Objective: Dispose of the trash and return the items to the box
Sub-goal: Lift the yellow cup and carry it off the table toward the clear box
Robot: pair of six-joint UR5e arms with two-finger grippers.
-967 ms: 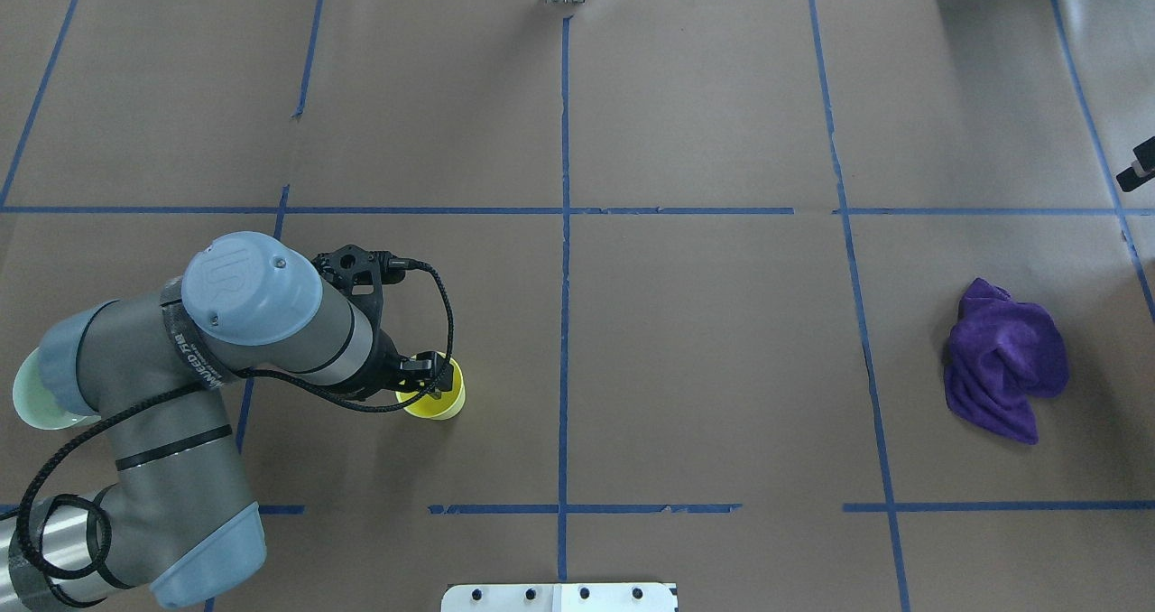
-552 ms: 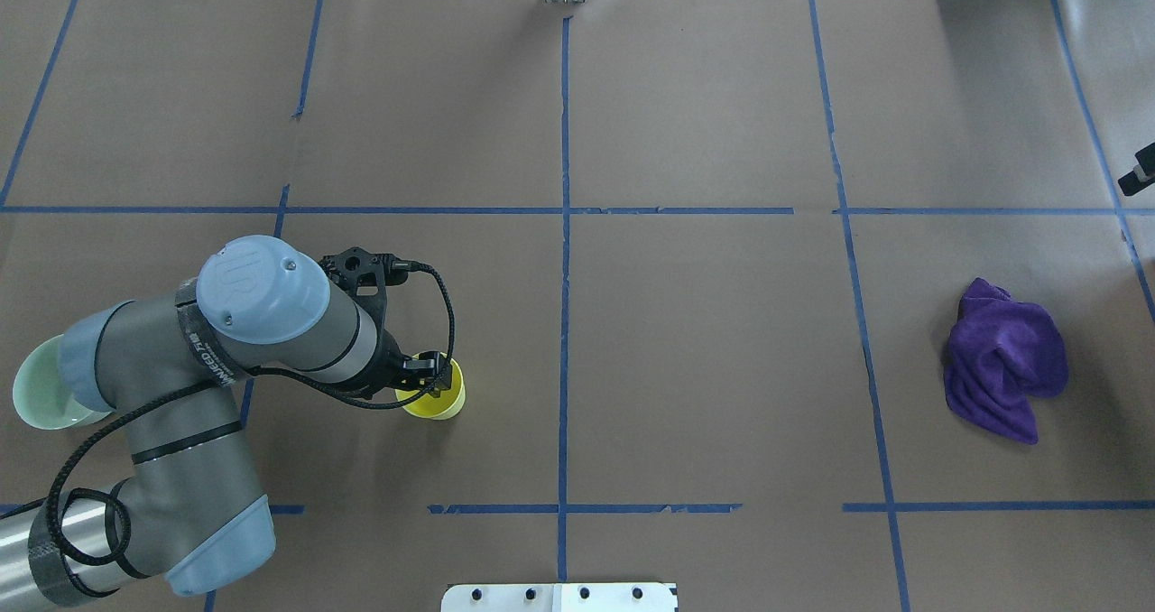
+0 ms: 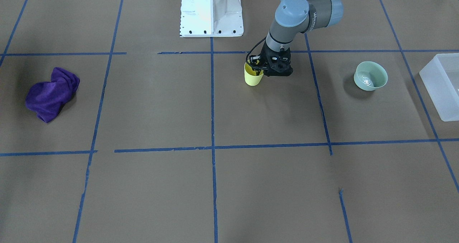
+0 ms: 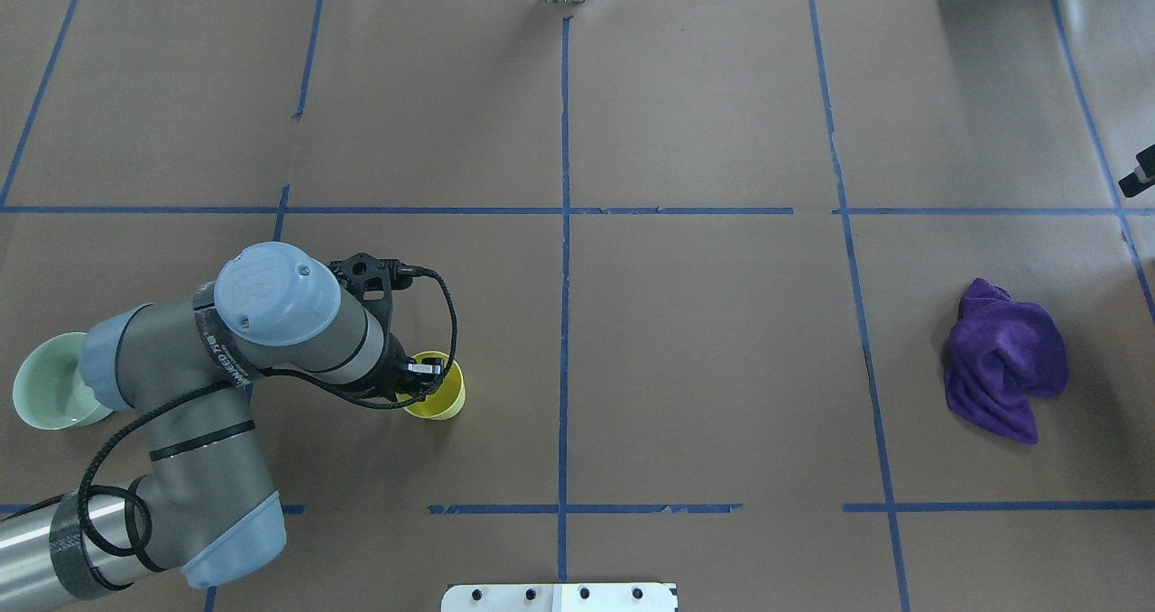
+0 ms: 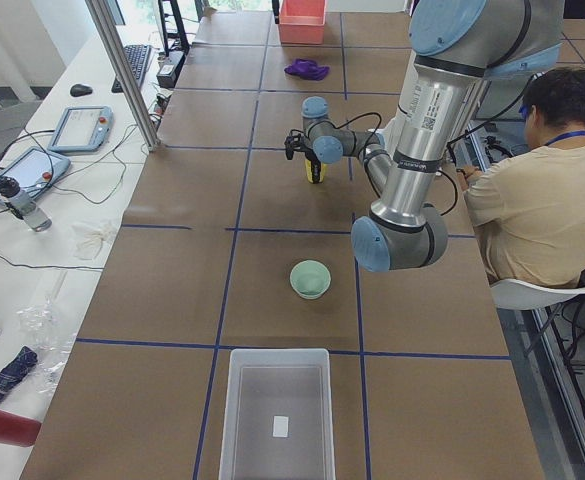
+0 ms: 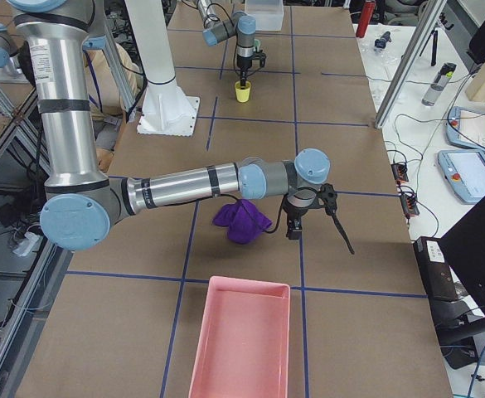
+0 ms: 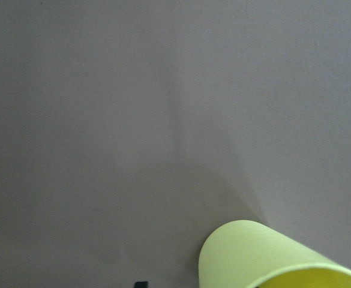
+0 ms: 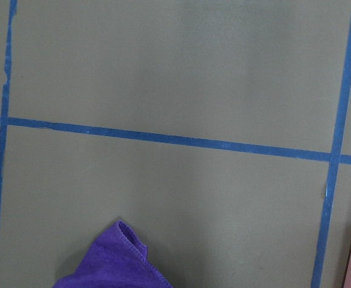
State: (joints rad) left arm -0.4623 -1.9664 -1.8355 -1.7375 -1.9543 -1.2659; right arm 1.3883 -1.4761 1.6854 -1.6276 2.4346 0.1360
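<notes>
The yellow cup (image 4: pixel 442 400) stands upright on the brown paper, left of the table's middle; it also shows in the front view (image 3: pixel 253 79) and the left wrist view (image 7: pixel 265 255). My left gripper (image 4: pixel 424 370) points down at the cup's rim, fingers astride its near wall, closing. The mint-green bowl (image 3: pixel 370 76) sits upright further to my left, partly behind my left arm in the overhead view (image 4: pixel 45 395). The frosted box (image 3: pixel 439 89) stands beyond the bowl at the table's left end. My right gripper (image 6: pixel 292 230) hovers beside the purple cloth (image 6: pixel 242 222); I cannot tell whether it is open.
The purple cloth (image 4: pixel 1003 370) lies crumpled on the right side. A pink bin (image 6: pixel 242 340) stands at the table's right end. The white robot base (image 3: pixel 211 10) is at the near edge. A seated person (image 5: pixel 542 190) is beside the table.
My left arm's elbow has swung right and the left gripper has sunk lower onto the cup's rim. The cup has not moved.
</notes>
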